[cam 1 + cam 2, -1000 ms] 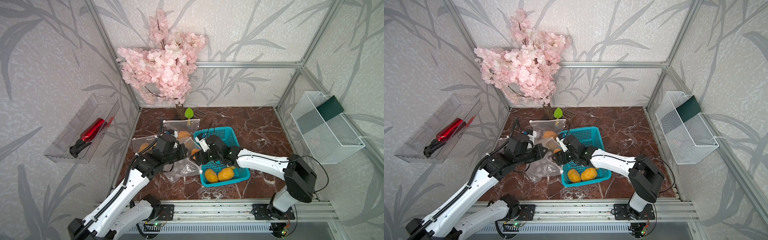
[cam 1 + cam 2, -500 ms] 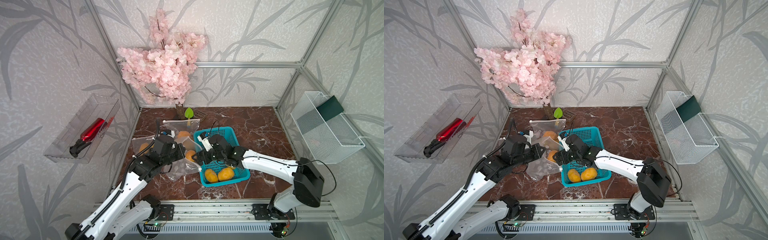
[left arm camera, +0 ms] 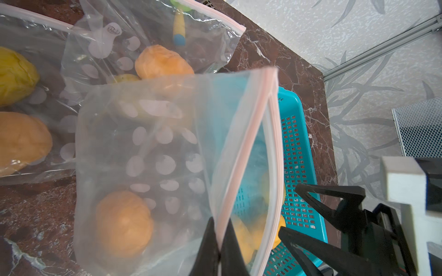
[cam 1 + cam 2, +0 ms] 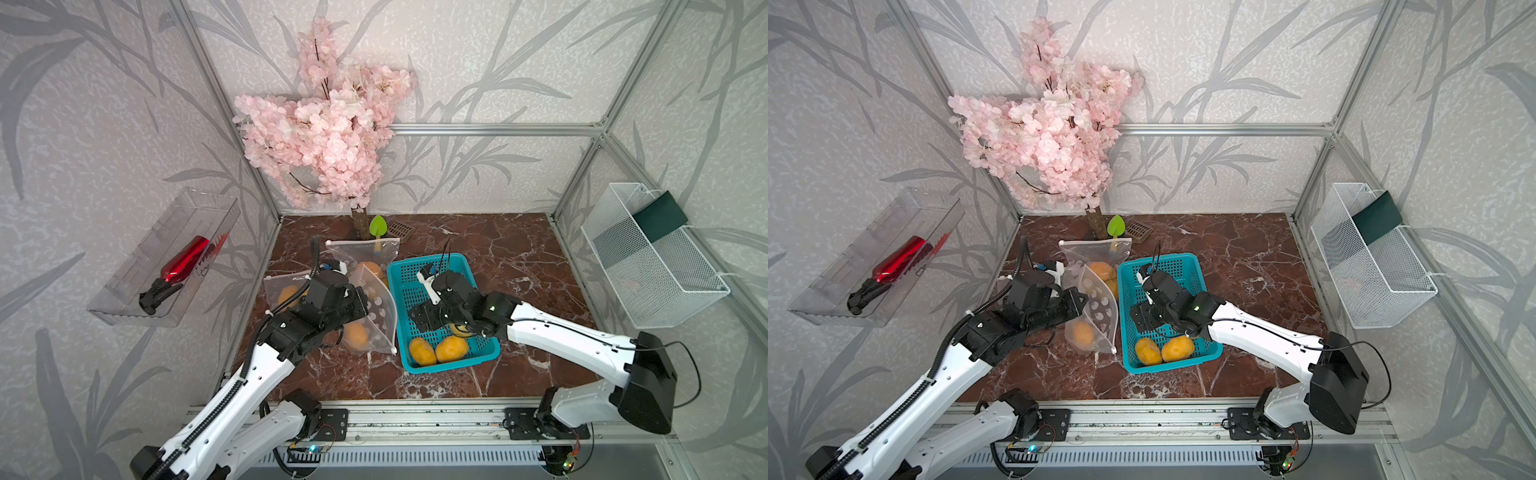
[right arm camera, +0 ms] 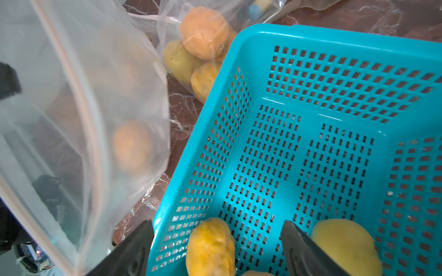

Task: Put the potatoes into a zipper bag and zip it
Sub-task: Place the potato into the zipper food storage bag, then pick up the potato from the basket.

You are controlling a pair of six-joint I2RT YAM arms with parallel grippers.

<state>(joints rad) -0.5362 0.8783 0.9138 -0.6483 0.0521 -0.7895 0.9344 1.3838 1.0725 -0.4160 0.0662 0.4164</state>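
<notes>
Left gripper [image 3: 218,241]: I hold it pinched fully closed on the pink zip edge of the zipper bag [image 3: 155,155], keeping the bag upright with its mouth parted. In a top view the bag [image 4: 376,307] stands at centre frame, just left of the blue basket [image 4: 453,365]. One orange potato [image 3: 124,223] lies in the bottom of this bag. Right gripper [image 5: 215,239]: I hold it over the basket with the jaws wide apart and nothing in my grasp. A yellow potato [image 5: 210,248] sits between the fingers with a gap on either side, and a second basket potato [image 5: 346,243] lies just beyond one finger. A rear bag [image 4: 361,251] and a side bag [image 4: 282,286], each holding potatoes, lie on the marble table [image 4: 519,257] above and left of the held bag.
</notes>
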